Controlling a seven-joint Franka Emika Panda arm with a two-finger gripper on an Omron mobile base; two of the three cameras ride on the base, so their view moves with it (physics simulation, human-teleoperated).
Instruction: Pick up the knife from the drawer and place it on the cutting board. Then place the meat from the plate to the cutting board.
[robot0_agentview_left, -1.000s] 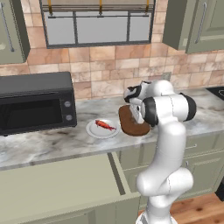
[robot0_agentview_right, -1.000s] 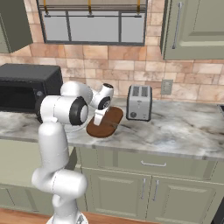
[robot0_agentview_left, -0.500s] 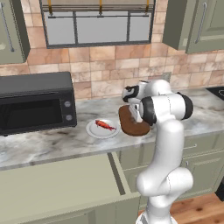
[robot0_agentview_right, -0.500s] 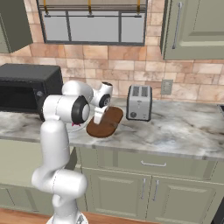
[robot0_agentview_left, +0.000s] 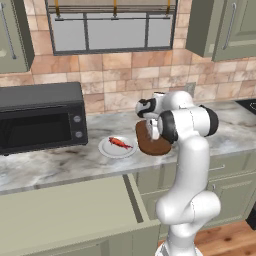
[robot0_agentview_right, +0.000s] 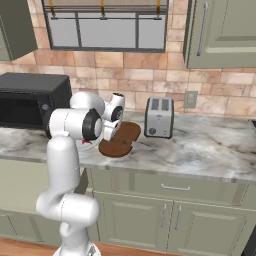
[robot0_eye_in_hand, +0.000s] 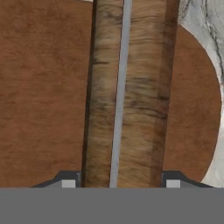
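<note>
In the hand view the knife (robot0_eye_in_hand: 127, 96) stands close up, its brown wooden handle with a grey metal strip running between my fingertips (robot0_eye_in_hand: 68, 183). My gripper (robot0_eye_in_hand: 120, 183) is shut on it, low over the dark brown cutting board (robot0_eye_in_hand: 43, 87). From the left base view the gripper (robot0_agentview_left: 152, 131) hangs over the board (robot0_agentview_left: 150, 146), whose middle my arm hides. The red-orange meat (robot0_agentview_left: 119, 143) lies on the white plate (robot0_agentview_left: 107, 149) just left of the board. The sage-green drawer (robot0_agentview_left: 65, 210) is pulled open below the counter. The board (robot0_agentview_right: 122, 142) also shows from the right.
A black microwave (robot0_agentview_left: 40, 117) sits on the counter left of the plate. A silver toaster (robot0_agentview_right: 159, 117) stands right of the board. The marble counter (robot0_agentview_right: 210, 150) stretches on to the right, with cabinet fronts below.
The hand has drifted only slightly to the left over the board, with the knife still in its grip. Plate, meat and drawer have not moved.
</note>
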